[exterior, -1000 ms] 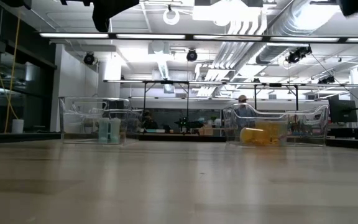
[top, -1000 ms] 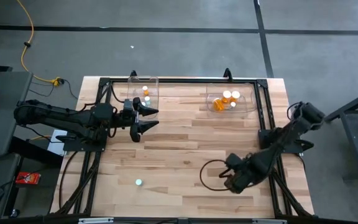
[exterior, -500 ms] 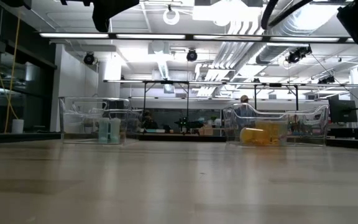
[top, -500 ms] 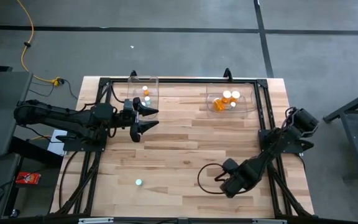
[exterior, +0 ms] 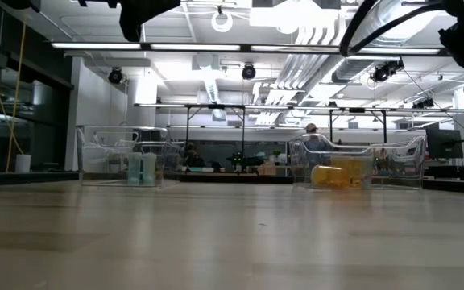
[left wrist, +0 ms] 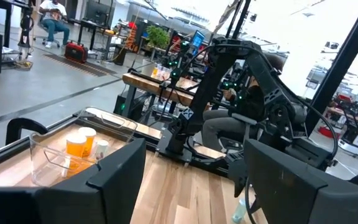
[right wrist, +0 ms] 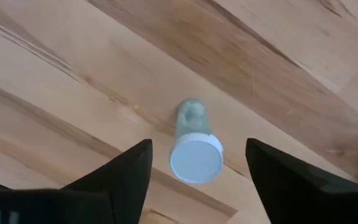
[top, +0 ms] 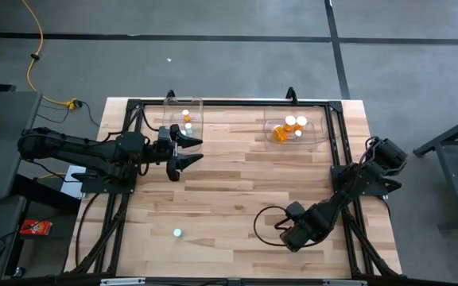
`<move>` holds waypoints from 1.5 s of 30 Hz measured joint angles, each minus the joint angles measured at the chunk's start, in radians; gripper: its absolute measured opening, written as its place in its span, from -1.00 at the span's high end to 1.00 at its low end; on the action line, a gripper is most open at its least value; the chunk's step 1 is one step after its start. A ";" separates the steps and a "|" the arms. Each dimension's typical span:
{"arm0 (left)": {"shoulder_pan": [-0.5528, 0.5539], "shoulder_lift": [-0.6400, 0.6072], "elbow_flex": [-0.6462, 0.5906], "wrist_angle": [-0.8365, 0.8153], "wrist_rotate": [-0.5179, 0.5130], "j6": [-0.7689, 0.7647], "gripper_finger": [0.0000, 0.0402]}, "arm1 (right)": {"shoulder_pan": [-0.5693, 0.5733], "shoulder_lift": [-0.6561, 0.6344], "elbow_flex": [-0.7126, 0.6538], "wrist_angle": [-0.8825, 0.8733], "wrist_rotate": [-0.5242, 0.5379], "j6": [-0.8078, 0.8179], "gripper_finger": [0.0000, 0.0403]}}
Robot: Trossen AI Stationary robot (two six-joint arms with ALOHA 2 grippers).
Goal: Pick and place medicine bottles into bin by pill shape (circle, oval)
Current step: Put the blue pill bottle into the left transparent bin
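Right wrist view: desk [right wrist: 303, 74] fills the background, right claw [right wrist: 197, 163] spread, a pale bottle [right wrist: 193, 144] standing upright between its fingers, untouched. Left claw [top: 188, 151] waits spread beside a bin [top: 183, 119]. Closing off-centre could tip the bottle over.

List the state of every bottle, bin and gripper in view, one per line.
left gripper: open, empty, beside the left bin.
right gripper: open, over a bottle.
clear bottle: upright, between the right fingers, ungripped.
lone bottle: loose on the table.
left bin: holds pale bottles.
right bin: holds amber bottles.
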 joint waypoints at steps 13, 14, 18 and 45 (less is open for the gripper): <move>0.000 0.000 0.000 0.000 -0.008 0.000 -0.29 | 0.000 -0.002 0.000 0.004 -0.003 -0.019 0.40; 0.000 0.000 0.000 0.000 -0.008 0.000 -0.29 | 0.000 -0.005 0.000 0.005 -0.002 -0.032 0.43; 0.000 0.000 0.000 0.000 -0.009 0.000 -0.29 | -0.004 -0.036 0.012 -0.022 0.049 -0.092 0.52; -0.027 0.147 0.250 -0.501 0.094 0.129 -0.21 | -0.641 -0.002 0.519 0.174 0.183 -1.615 0.50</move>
